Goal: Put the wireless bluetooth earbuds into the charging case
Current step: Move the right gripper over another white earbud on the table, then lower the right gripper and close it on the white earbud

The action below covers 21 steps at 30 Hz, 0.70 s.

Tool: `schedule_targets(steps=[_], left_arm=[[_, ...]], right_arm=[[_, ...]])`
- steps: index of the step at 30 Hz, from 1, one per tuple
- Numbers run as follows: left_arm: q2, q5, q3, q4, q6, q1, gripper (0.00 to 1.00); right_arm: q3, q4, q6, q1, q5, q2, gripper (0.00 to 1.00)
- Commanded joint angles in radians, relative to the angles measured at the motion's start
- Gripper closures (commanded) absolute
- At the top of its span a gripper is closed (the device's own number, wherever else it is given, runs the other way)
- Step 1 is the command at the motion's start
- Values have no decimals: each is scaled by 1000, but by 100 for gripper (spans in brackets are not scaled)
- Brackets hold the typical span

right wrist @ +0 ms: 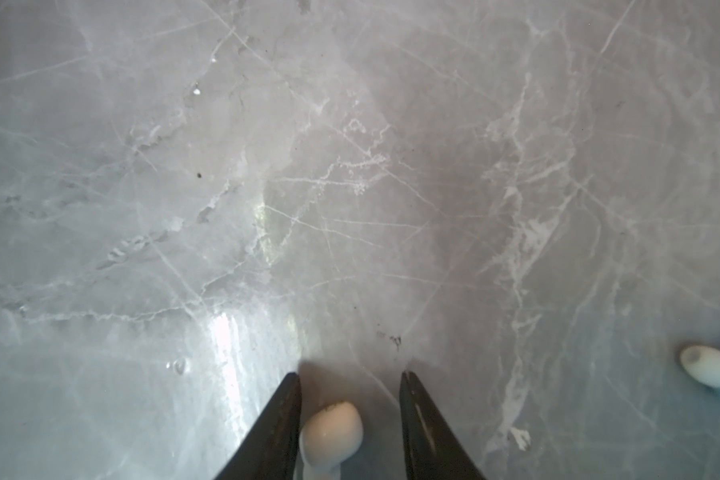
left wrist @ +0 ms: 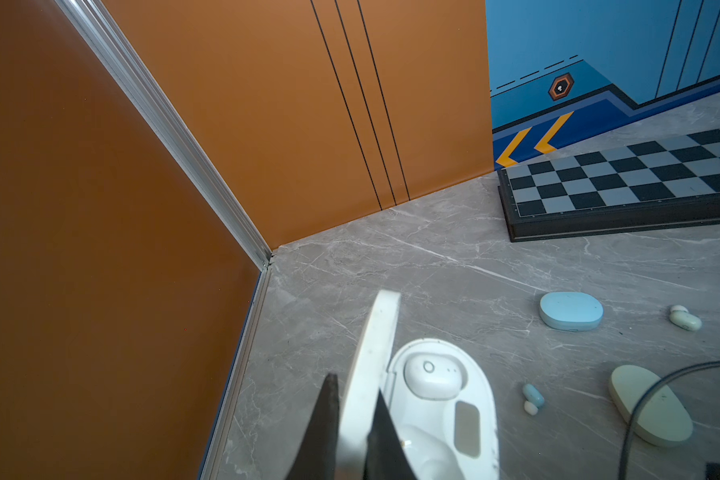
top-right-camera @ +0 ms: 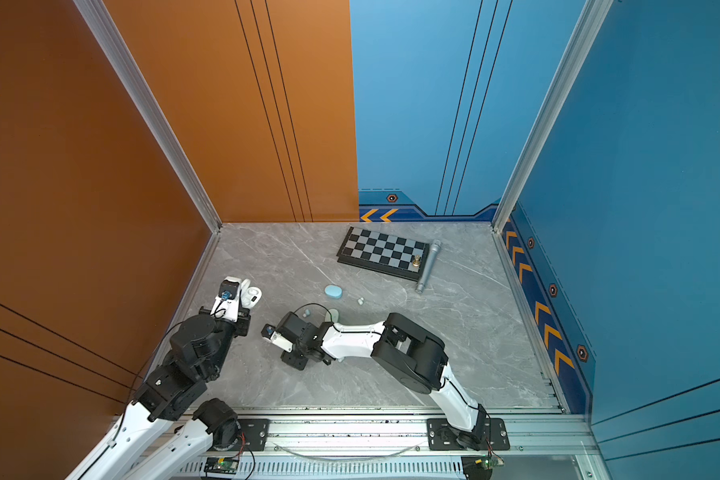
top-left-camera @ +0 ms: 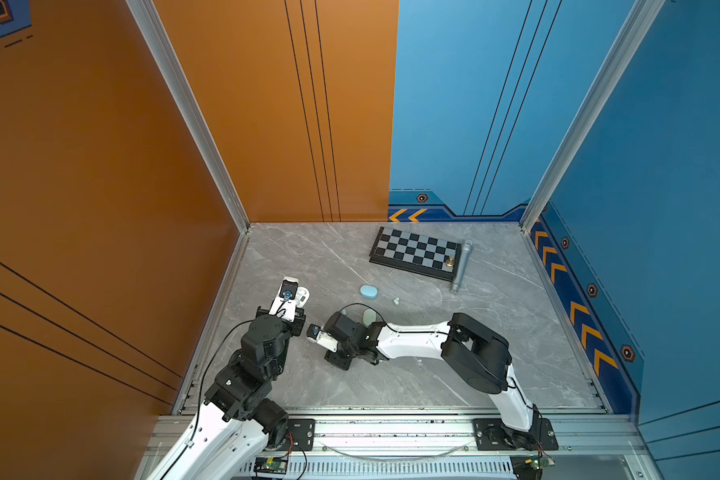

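Bud in the gap: the right gripper (right wrist: pixel 350 376) straddles a white earbud (right wrist: pixel 331 428), while the left gripper (left wrist: pixel 356 390) pinches the case lid (left wrist: pixel 375 340).
The right jaws stand apart at the marble table (right wrist: pixel 350 166), with the bud between them, against one finger (right wrist: pixel 281 419) and clear of its partner, nothing gripped. A second earbud (right wrist: pixel 709 368) lies well outside those jaws. The left jaws are clamped on the raised lid of the open white charging case (left wrist: pixel 485 395), one on each face. Just beside them a seated earbud (left wrist: pixel 433 374) fills one well, and a light blue earbud (left wrist: pixel 533 395) lies near.
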State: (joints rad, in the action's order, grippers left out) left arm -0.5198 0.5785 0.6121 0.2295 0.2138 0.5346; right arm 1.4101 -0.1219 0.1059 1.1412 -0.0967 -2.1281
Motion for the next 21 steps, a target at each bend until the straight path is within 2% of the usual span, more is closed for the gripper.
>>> schedule_targets(steps=[1,8,21], left_arm=[[-8,-21,8,-25,-31,-9,100],[-20,-27,-4,-62,-45,-10,100],[-46,-38,-14,-97,-47,-8,100]], right_arm=[[-31,-79,19,5,56,30,59],[-27,-98,8,6,75,46,63],[-19,-118,-2,5,90,47,79]])
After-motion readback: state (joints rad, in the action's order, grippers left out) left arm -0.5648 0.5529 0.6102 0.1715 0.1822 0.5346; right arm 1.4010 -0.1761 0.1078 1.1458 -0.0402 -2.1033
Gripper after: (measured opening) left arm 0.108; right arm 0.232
